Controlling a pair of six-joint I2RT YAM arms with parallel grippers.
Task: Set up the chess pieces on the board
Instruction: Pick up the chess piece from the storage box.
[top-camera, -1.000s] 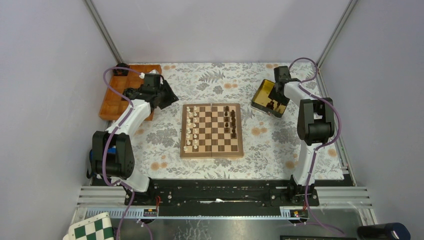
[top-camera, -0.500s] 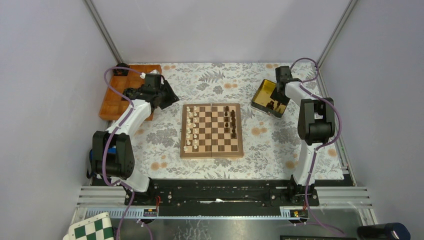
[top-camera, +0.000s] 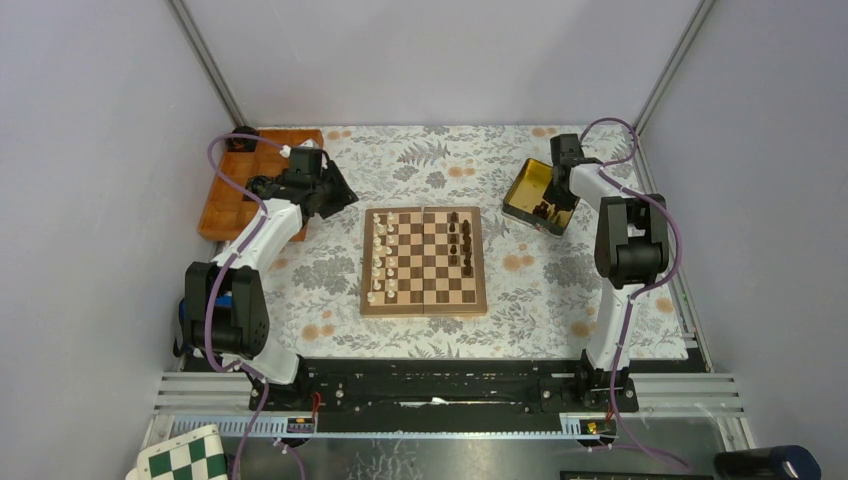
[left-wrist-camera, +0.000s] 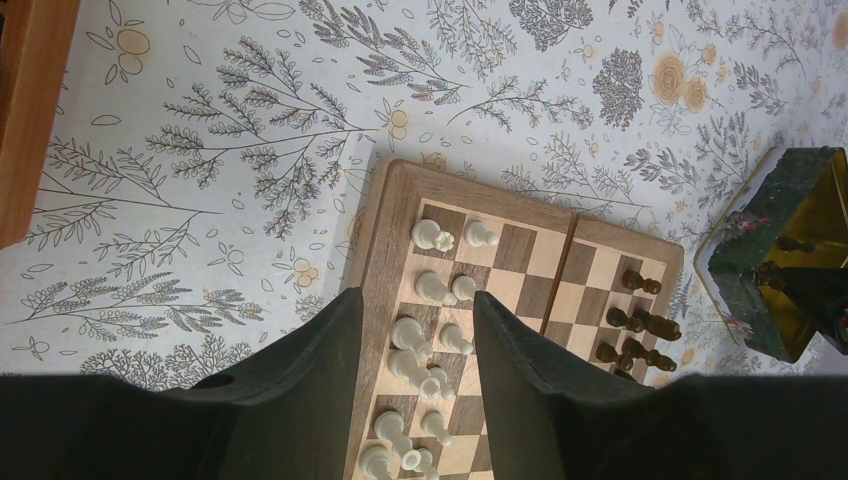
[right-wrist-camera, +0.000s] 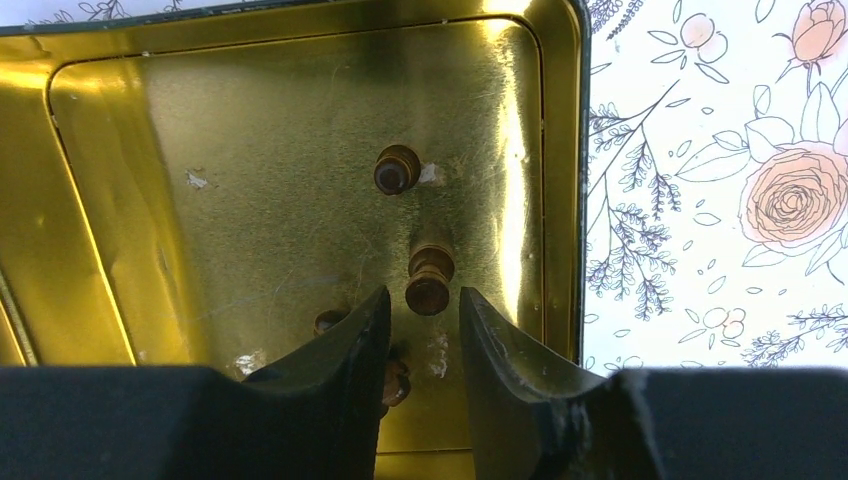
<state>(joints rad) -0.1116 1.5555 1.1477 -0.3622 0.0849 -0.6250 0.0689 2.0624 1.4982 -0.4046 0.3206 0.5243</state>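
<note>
The only motion I saw over the last second was on the right. The right tool (right-wrist-camera: 424, 300) had slid a little farther from the board (top-camera: 424, 310), across the gold tin (right-wrist-camera: 250, 150) that sat on the surface just off the board's far right corner. Its fingers stood partly open with nothing gripped, straddling a dark piece (right-wrist-camera: 430, 282) on the tin floor. A few more dark ones lay loose around it. I judged this as lining up the next pick, with the grasp not yet made. The left tool (left-wrist-camera: 415, 300) had not moved and hung open and empty off the board's far left corner. On the board, white pieces (left-wrist-camera: 432, 290) filled the two left columns and dark pieces (top-camera: 463, 245) part of the right, so only the dark side was unfinished.
</note>
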